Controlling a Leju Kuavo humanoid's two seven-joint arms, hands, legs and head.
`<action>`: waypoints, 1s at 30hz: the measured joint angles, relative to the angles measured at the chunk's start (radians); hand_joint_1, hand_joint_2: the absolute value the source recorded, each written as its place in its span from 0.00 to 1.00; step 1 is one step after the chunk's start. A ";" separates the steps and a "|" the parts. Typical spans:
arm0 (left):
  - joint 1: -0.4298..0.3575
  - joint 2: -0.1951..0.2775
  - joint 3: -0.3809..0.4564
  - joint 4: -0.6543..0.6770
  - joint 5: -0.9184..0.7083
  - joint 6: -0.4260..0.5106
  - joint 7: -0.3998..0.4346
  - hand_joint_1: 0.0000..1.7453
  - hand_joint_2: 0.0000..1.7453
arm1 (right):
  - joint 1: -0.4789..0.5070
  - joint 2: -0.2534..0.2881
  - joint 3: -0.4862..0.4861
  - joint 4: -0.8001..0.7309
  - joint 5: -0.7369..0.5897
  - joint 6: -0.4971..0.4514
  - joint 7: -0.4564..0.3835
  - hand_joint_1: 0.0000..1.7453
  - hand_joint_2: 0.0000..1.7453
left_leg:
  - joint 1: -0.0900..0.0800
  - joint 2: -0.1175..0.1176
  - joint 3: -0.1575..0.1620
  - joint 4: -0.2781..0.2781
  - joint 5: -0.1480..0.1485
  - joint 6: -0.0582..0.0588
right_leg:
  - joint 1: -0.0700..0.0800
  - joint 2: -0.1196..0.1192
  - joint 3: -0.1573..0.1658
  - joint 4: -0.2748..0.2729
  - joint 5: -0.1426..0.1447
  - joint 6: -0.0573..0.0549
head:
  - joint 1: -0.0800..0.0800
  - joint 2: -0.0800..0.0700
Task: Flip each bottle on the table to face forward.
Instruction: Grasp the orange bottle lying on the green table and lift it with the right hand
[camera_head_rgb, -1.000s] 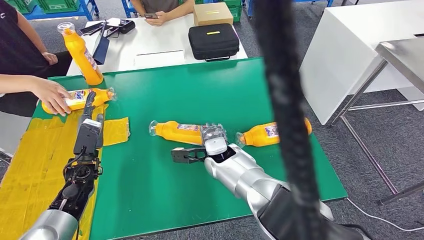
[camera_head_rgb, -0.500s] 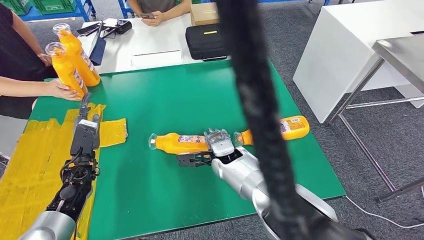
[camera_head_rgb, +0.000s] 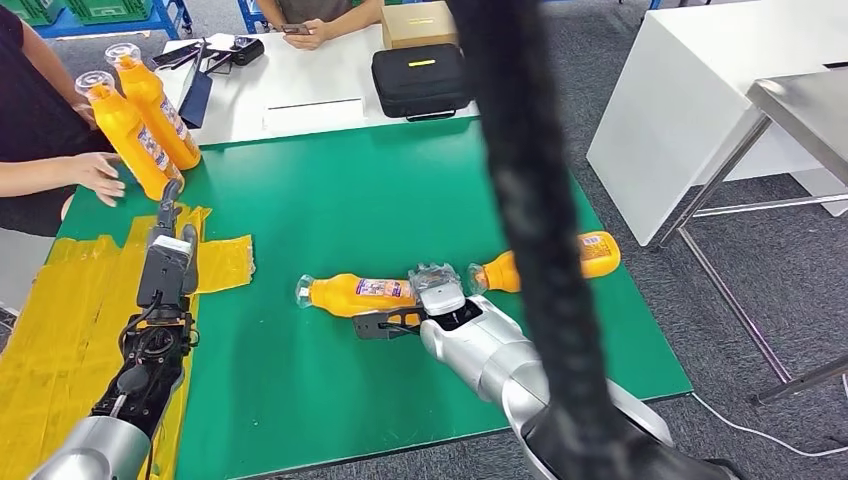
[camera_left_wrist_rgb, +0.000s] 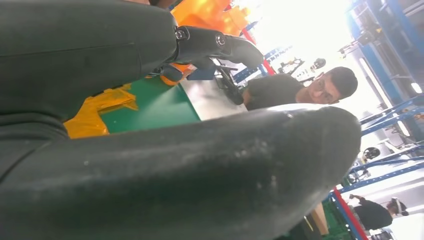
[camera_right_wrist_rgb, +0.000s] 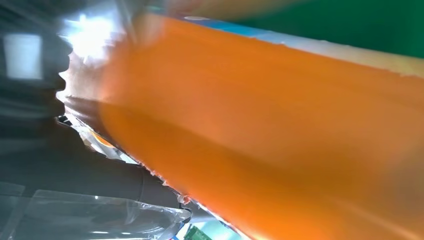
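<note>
On the green surface (camera_head_rgb: 330, 200) four orange bottles are seen. The near bottle (camera_head_rgb: 355, 293) is laid on its side about midway across the green surface, its clear cap pointed toward the yellow sheet (camera_head_rgb: 70, 300) that covers that end of the surface. The right robot hand (camera_head_rgb: 400, 318) is placed against the base end of this near bottle, with the dark wrist-camera bracket along the bottle's nearer side; in the right wrist view the near bottle's orange body (camera_right_wrist_rgb: 280, 125) is seen pressed close against the palm. Whether the bottle is actually grasped cannot be told.

A second lying bottle (camera_head_rgb: 590, 255) is found just beyond the right robot hand, toward the surface's other edge, partly hidden by a thick black cable (camera_head_rgb: 530, 200) hung across the head view.

Two upright bottles (camera_head_rgb: 140, 115) are stood side by side at the far corner of the green surface, next to the yellow sheet. A person's hand (camera_head_rgb: 98, 172) is held just beside them, apart from the bottles.

The left robot hand (camera_head_rgb: 170, 245) is extended over the yellow sheet with fingers straight and nothing held, pointed toward the upright bottles.

A white table (camera_head_rgb: 310, 100) with a black case (camera_head_rgb: 422, 80) is set beyond the green surface.
</note>
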 joint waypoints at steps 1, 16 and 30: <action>-0.002 0.000 0.000 0.002 0.000 0.000 -0.001 0.00 0.00 | 0.000 0.000 -0.001 0.000 -0.002 0.001 -0.002 1.00 1.00 | 0.000 0.001 0.000 0.000 0.000 0.000 | 0.000 0.000 0.000 0.000 0.000 0.000 | 0.000 0.000; 0.007 0.011 0.031 0.014 0.278 -0.483 0.149 0.00 1.00 | -0.001 0.000 -0.156 -0.020 -0.215 -0.274 -0.328 1.00 1.00 | 0.001 0.004 -0.009 0.000 0.002 0.000 | 0.000 0.002 -0.008 0.001 0.004 -0.001 | 0.000 0.000; 0.169 -0.013 0.211 -0.127 0.509 -0.587 0.142 0.00 1.00 | -0.027 -0.017 -0.390 -0.166 -0.378 -0.479 -0.498 1.00 1.00 | 0.001 0.002 -0.027 0.001 0.005 0.000 | 0.000 0.002 -0.024 0.002 0.005 -0.001 | 0.000 0.000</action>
